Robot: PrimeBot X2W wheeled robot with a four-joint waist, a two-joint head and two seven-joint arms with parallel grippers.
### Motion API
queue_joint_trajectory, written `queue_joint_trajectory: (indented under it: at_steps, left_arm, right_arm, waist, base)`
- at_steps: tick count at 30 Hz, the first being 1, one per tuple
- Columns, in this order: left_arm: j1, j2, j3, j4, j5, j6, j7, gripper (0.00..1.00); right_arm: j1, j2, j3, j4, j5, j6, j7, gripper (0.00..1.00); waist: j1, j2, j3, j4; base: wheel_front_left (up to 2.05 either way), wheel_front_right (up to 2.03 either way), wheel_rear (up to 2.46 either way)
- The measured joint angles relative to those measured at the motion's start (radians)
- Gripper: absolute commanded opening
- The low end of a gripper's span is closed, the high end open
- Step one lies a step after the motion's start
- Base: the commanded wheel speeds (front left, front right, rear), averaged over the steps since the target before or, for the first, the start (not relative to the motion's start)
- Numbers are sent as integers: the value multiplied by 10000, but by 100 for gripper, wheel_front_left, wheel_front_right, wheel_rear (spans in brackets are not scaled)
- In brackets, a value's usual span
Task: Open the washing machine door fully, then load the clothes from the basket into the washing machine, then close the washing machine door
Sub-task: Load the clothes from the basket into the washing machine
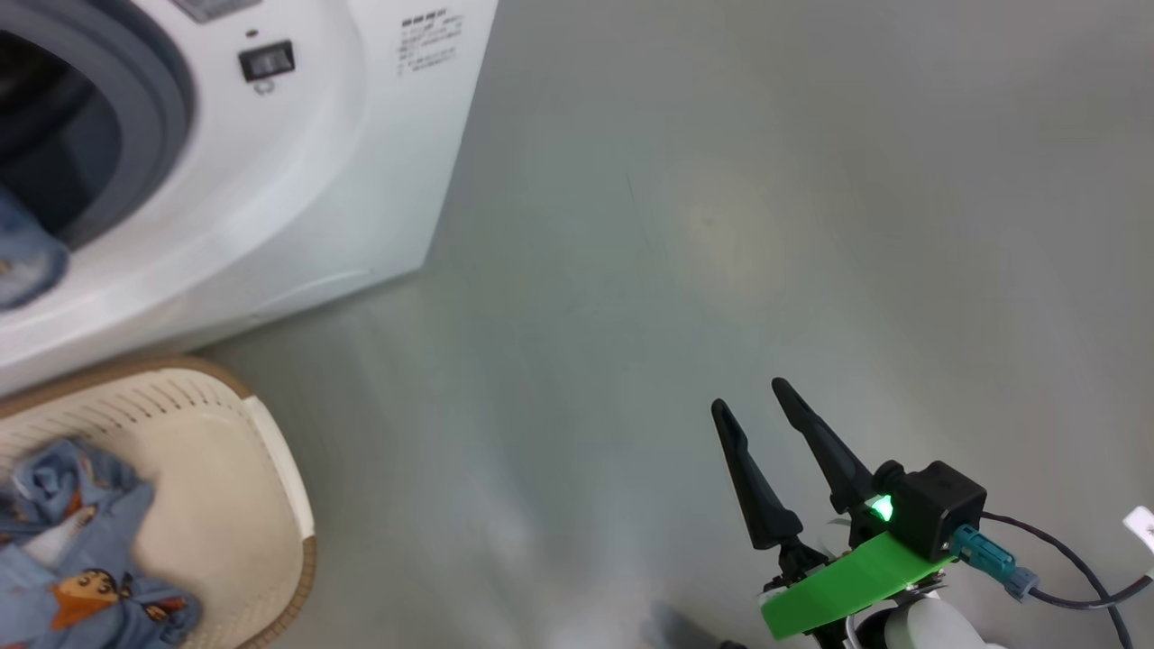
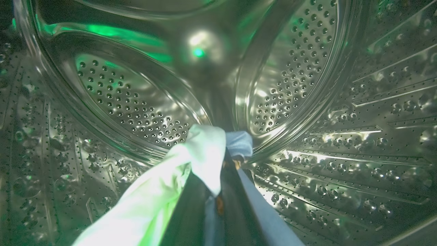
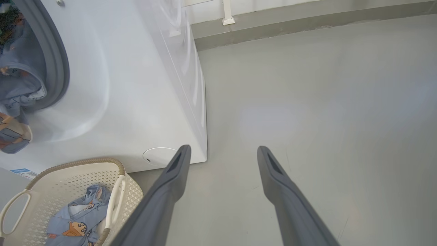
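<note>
Loading step: left hand [image 2: 223,160] clamped on clothes [image 2: 205,150] inside drum [image 2: 136,112], lower centre; next, just let go; right hand [image 1: 750,398] apart.

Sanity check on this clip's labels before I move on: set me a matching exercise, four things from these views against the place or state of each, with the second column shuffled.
Things
1. left gripper
2. right gripper
3. basket
4. round cap

Place or state
A. open, over the floor
B. low on the white front of the washing machine
C. shut on clothes inside the steel drum
D. beside the washing machine, with a blue printed garment in it

Pairs: 1-C, 2-A, 3-D, 4-B
</note>
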Motion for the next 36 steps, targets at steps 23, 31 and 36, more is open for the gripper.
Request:
queue_joint_trajectory:
  at_steps: [23,31,36]
  left_arm:
    - [-2570,514,-407,-807,604,188,-94,0]
    - [-2504,330,-690,696,874,261,-94,0]
    - [-2552,104,-988,1733,1014,272,-67,0]
  right_arm:
    - [-51,35,17,-226,100,0,0,100]
    - [-178,36,17,-198,113,0,-2,100]
    - [-177,36,8,-138,113,0,-2,100]
  waist:
    - [0,0,1613,-200]
    - [-1,-1,1508,-108]
    - [0,-1,1367,5]
  base:
    - [0,0,0]
    - [0,0,0]
    - [0,0,0]
